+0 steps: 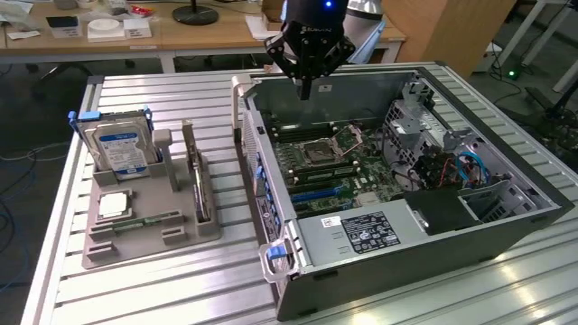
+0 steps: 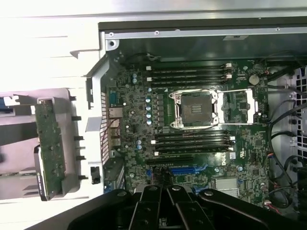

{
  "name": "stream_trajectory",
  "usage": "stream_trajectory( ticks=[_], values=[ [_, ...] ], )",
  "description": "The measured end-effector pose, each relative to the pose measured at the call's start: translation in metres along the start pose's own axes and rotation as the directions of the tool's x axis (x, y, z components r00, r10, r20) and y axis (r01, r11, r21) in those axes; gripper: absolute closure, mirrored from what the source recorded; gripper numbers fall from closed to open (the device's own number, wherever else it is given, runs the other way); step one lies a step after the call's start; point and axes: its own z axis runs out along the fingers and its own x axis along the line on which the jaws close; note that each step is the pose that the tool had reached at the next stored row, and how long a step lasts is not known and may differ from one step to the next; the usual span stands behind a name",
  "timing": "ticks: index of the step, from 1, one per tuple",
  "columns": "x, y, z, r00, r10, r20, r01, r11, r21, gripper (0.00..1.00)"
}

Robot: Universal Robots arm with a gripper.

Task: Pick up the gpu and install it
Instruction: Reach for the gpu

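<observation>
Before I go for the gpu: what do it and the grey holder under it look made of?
The gpu: printed circuit board, matte green studded with small components in the wrist view, dark seen edge-on. The holder: probably plastic, matte uniform grey with blocky moulded slots; possibly printed, hard to tell.

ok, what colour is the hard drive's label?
Blue and white label on the boxy silver hard drive; shows best in the exterior view.

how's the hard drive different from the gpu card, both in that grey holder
The boxy silver hard drive with its blue-white label is thick; the thin dark gpu card is a slim plate. The hard drive turns its broad labelled face to the exterior view; the gpu card shows mostly its narrow edge. Both stand upright in the grey plastic holder.
</observation>
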Motion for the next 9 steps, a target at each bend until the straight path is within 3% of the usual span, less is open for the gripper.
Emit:
stream_trajectory(
  ticks=[9],
  values=[
    [0.018, -0.0014, 0.0001, 1.0000, 0.000, -0.0009, 0.000, 1.0000, 0.0000, 0.90]
  ],
)
